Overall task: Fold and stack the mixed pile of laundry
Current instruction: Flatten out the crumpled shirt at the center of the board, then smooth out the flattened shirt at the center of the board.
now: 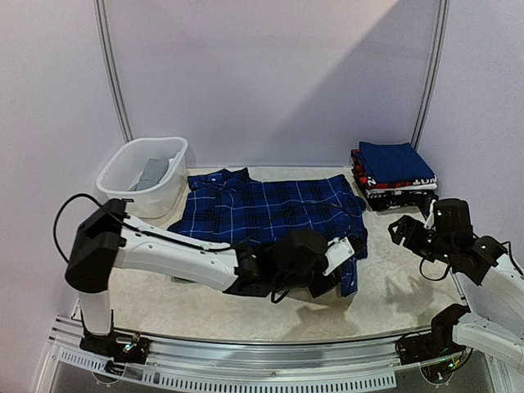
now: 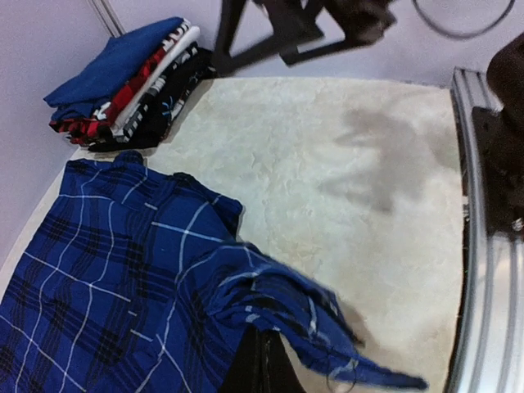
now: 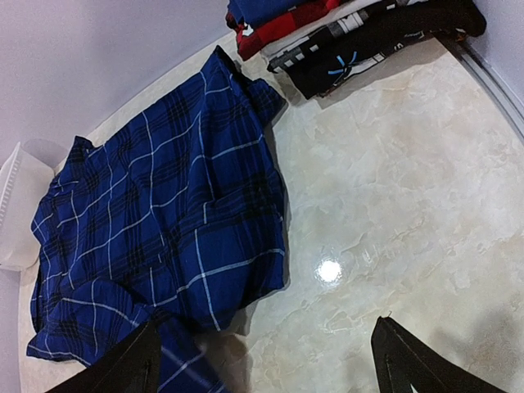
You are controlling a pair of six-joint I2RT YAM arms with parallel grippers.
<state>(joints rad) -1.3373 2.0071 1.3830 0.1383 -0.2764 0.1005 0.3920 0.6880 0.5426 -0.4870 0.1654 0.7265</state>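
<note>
Nearest, the left gripper [image 1: 340, 262] is pressed together on a bunched near-right corner of the shirt [image 1: 270, 209]. The shirt lies spread across the middle of the table [image 1: 393, 286], and the right gripper [image 1: 407, 232] hangs spread and empty just off its right edge. The cloth looks light, thin and limp, so I judge it will sag and trail from one pinch and is best taken at hems or corners, two points at once. Farthest back are the folded stack [image 1: 393, 173] at right and, at left, the basket [image 1: 123, 176] holding a grey garment [image 1: 153, 172].
</note>
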